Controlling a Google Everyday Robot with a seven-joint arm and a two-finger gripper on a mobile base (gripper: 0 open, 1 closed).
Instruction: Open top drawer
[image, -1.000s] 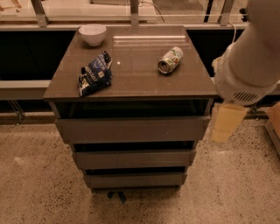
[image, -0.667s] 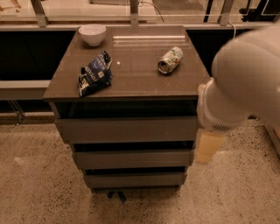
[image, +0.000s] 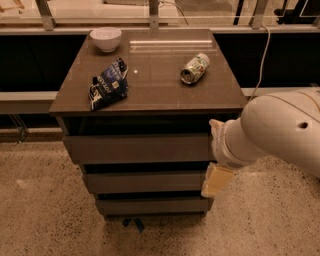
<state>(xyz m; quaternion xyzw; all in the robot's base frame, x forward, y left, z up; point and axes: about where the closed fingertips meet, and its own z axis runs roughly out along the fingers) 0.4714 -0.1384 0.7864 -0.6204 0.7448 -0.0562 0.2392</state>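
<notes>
At the back left corner of the brown cabinet top (image: 160, 85) stands a white bowl (image: 105, 39), and nearer the front left edge lies a dark blue chip bag (image: 108, 85). Further right a crushed can (image: 195, 68) lies on its side. Beneath the top, under a dark gap, is the top drawer (image: 137, 148), its flat front facing the camera above the two lower drawers (image: 145, 181). At the stack's right edge hangs the cream gripper (image: 216, 181), pointing down, level with the middle front and just below the top drawer's right corner; it is open and grips nothing, but whether it touches anything cannot be told. The thick white arm (image: 280, 132) reaches in from the right, bent toward the drawers.
</notes>
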